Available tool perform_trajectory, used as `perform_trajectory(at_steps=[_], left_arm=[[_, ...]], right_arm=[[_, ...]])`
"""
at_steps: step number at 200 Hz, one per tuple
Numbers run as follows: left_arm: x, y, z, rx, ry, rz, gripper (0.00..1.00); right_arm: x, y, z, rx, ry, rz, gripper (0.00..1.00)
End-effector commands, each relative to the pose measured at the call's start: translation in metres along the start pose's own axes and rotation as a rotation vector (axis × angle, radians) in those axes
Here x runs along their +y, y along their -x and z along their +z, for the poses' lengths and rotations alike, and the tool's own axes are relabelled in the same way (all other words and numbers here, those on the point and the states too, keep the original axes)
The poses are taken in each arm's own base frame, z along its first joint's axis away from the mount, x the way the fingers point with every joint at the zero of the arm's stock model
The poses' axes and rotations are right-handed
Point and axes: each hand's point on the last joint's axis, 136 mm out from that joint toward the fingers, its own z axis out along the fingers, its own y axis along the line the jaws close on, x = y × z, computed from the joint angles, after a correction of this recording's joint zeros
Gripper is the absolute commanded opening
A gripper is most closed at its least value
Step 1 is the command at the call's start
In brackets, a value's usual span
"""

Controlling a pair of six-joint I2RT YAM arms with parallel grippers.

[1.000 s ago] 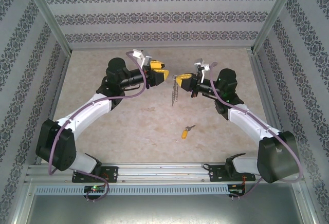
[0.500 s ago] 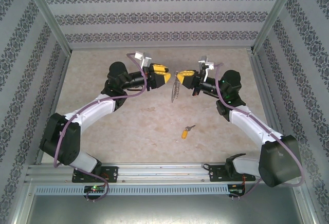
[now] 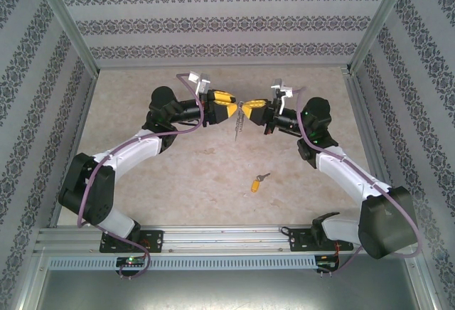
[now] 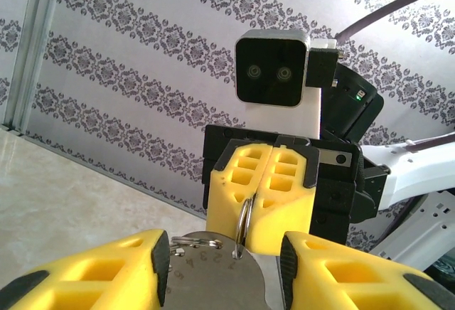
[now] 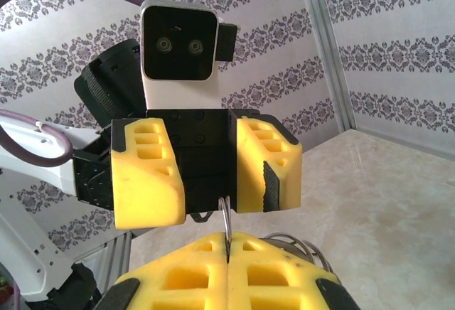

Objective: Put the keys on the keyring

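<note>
Pinching keyring [image 3: 239, 121], right gripper [image 3: 248, 107] jaws pressed together; left gripper [image 3: 232, 109] jaws spread around it. The key [image 3: 259, 182] lies well apart from keyring. Risk: off-centre closing could twist ring free.

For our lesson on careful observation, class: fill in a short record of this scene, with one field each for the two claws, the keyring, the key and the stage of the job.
right claw: shut, held in the air
keyring: pinched in the right claw, its chain hanging down
left claw: open, facing the right claw, jaws either side of the keyring
key: lying on the table, apart from both claws
stage: key not yet on the keyring
</note>
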Motion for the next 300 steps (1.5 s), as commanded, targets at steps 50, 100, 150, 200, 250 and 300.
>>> perform_trajectory(at_steps=[50, 100, 150, 200, 250, 300], left_arm=[[-0.017, 0.012, 0.006, -0.009, -0.074, 0.052, 0.45], [-0.018, 0.012, 0.009, -0.007, -0.083, 0.054, 0.42], [-0.018, 0.01, 0.01, -0.002, -0.087, 0.056, 0.39], [-0.017, 0.003, 0.008, 0.014, -0.087, 0.049, 0.35], [-0.017, -0.003, 0.007, 0.028, -0.085, 0.052, 0.34], [-0.011, -0.011, 0.007, 0.045, -0.071, 0.044, 0.32]], right_arm=[[0.014, 0.009, 0.009, 0.01, 0.058, -0.051, 0.0], [0.014, 0.006, 0.011, 0.017, 0.057, -0.05, 0.0], [0.013, 0.006, 0.011, 0.019, 0.05, -0.055, 0.0], [0.011, 0.004, 0.011, 0.022, 0.038, -0.054, 0.0], [0.011, 0.006, 0.01, 0.018, 0.036, -0.059, 0.0], [0.012, 0.006, 0.009, 0.016, 0.037, -0.059, 0.0]])
